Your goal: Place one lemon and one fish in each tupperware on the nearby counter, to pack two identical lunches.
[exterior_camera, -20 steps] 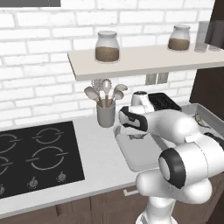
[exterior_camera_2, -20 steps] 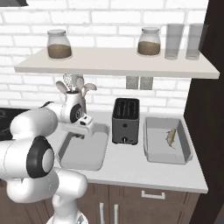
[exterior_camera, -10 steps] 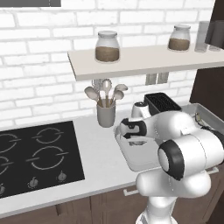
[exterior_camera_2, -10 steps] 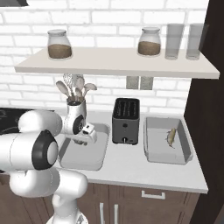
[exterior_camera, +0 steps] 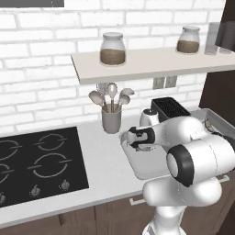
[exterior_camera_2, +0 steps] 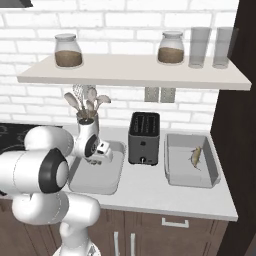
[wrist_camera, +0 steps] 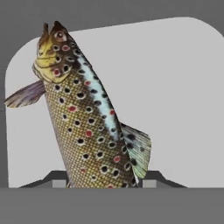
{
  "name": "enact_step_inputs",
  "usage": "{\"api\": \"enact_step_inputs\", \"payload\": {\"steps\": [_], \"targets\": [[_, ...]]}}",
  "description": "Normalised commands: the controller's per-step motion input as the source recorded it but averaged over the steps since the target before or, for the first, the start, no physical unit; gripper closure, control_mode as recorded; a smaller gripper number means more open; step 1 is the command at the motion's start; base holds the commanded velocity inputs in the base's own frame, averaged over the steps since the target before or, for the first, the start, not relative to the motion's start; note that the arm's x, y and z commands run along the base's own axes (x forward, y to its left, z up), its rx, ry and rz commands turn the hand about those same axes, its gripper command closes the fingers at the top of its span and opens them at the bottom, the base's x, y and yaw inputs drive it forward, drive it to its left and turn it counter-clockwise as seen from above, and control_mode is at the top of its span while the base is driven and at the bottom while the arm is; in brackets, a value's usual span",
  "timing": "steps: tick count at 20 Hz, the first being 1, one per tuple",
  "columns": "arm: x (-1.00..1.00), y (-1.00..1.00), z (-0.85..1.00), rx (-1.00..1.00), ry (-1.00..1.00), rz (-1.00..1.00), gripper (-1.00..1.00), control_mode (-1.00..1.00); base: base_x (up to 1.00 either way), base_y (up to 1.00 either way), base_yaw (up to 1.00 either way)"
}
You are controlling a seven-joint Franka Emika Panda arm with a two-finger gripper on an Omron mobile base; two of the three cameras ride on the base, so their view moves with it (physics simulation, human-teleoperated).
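Fingertips (wrist_camera: 59, 179) clamped tight on fish (wrist_camera: 83, 118), gripper (wrist_camera: 103, 181) holding it around mid-body, head pointing away. Fish: spotted brown-gold body w/ black + red dots, yellow head, pale belly, fins out. Hangs just over near tupperware (exterior_camera_2: 80, 182), light grey, left of toaster (exterior_camera_2: 144, 138). 2nd fish (exterior_camera_2: 195, 156) lying in far tupperware (exterior_camera_2: 212, 172) on counter (exterior_camera_2: 150, 192).

Arm folded forward and low, wrist pointing down; gripper (wrist_camera: 103, 181) clamped on fish (wrist_camera: 83, 118), one finger each side of its body.
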Motion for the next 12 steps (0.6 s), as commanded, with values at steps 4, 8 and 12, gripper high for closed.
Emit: {"api": "enact_step_inputs", "payload": {"steps": [4,8,12], "targets": [[0.06,-0.03,0.00,0.00,0.00,0.01,-1.00,-1.00,0.00,0.00,0.00],[0.00,-0.01,0.04,0.00,0.00,0.00,-1.00,-1.00,0.00,0.00,0.00],[0.00,-0.04,0.18,0.00,0.00,0.00,-1.00,-1.00,0.00,0.00,0.00]]}}
